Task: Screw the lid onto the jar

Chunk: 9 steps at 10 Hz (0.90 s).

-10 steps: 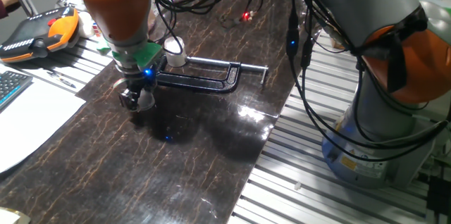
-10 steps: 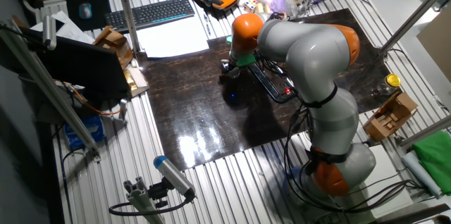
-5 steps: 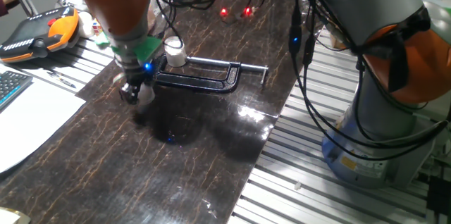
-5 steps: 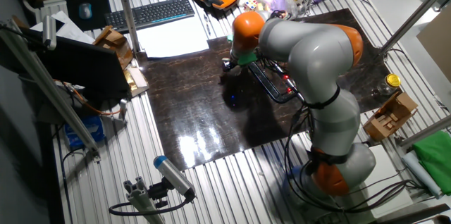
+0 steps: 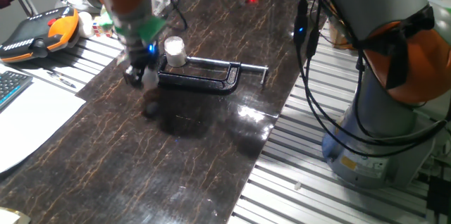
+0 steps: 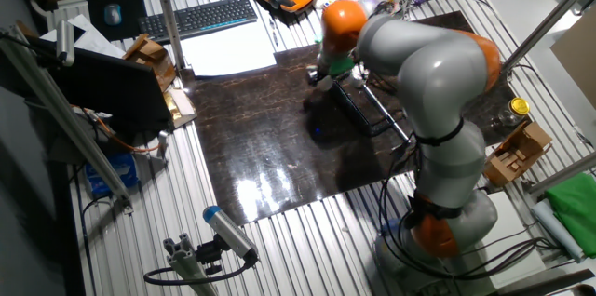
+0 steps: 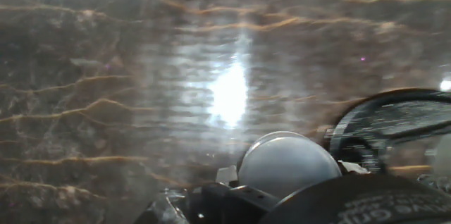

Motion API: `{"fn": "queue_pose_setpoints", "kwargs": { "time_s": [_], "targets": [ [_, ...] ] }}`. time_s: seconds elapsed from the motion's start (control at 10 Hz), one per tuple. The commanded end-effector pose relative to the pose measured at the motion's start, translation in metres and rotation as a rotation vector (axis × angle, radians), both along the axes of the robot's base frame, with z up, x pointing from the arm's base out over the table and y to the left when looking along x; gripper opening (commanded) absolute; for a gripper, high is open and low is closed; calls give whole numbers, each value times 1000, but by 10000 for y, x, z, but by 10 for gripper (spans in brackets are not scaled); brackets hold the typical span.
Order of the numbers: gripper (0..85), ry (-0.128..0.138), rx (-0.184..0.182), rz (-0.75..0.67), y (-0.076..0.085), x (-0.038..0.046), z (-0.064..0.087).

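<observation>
While the end effector grips the lid, the jar stands uncapped.

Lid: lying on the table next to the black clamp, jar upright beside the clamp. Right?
No. The lid is not lying on the table; the gripper holds it just above, next to the black clamp, as the hand view shows. The jar is upright beside the clamp.

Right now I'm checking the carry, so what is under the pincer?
The pincer holds the lid above the dark tabletop, beside the black C-clamp. Tabletop and part of the clamp show below; the pincer hides the lid's gripped edge.
</observation>
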State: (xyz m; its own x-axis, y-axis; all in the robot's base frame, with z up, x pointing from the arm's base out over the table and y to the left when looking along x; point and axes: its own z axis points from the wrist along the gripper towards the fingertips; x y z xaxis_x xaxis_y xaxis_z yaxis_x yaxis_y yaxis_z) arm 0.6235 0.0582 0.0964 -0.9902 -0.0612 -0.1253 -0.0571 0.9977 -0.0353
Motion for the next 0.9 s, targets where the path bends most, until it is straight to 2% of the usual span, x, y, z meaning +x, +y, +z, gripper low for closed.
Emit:
{"fn": "queue_pose_setpoints", "kwargs": {
  "time_s": [0.0,0.2,0.5,0.6,0.7,0.8],
  "targets": [
    [507,4,3,-7,-128,-18,138],
    [507,2,-20,-20,-301,-45,207],
    [507,-2,-20,-40,-493,-81,233],
    [507,4,-4,-48,-493,-81,233],
    [507,5,-3,-57,-493,-81,233],
    [507,25,0,-65,-493,-81,233]
  ]
}}
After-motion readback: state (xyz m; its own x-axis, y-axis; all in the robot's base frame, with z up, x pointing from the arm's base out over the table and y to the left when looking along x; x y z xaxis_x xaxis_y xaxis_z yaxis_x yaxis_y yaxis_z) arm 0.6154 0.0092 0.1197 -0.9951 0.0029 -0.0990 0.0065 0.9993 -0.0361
